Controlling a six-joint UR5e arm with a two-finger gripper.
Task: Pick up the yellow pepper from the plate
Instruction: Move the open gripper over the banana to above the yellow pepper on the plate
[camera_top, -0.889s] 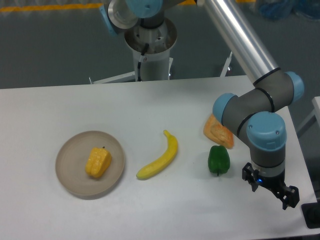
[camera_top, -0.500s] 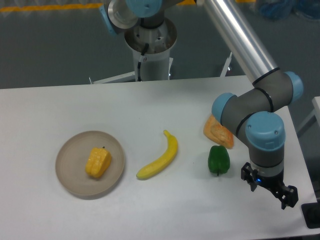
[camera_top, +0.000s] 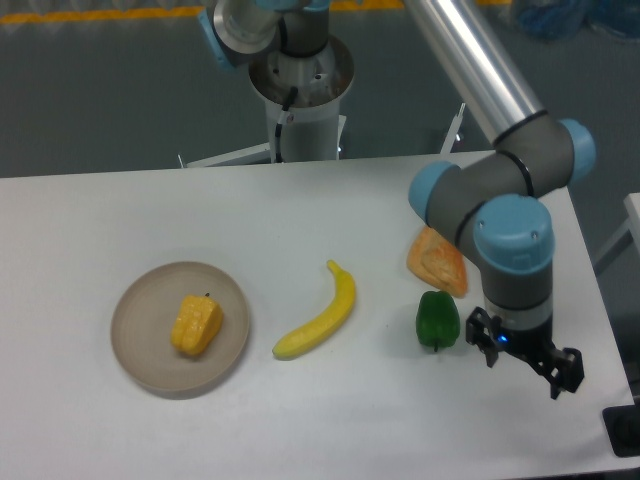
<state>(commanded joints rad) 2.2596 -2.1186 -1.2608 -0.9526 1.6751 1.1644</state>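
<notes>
We see the yellow pepper (camera_top: 197, 324) lying on the plate (camera_top: 140, 301), a bit right of the plate's middle, tiny dark stem at its top edge. Plate sits well left of the banana (camera_top: 320, 316) on the white worktop (camera_top: 120, 215).

The gripper (camera_top: 523, 354) hangs far right of the plate, just right of the green pepper (camera_top: 438, 319), holding nothing. Its two fingers (camera_top: 562, 371) stand apart, moderately wide, empty gap between them. The orange wedge (camera_top: 438, 262) lies just behind the green pepper, also far from the plate.

Step in hand, as we judge it: the reach toward the plate, not yet near it. To do it well we want the gripper carried high across the worktop, so it passes over the green pepper and banana without clipping either. Both lie between it and the plate.

Over the plate, we'd centre on the yellow pepper, not on the plate's middle, since it sits off-centre toward the banana side. The pepper lies tilted and elongated, so we'd turn the fingers to close across its narrower width. Open them wider first if the gap looks tight. Descend straight, stop short of the plate surface, then close. The lobed skin probably slips a little, so we'd grip around the mid-body, not the stem end.
</notes>
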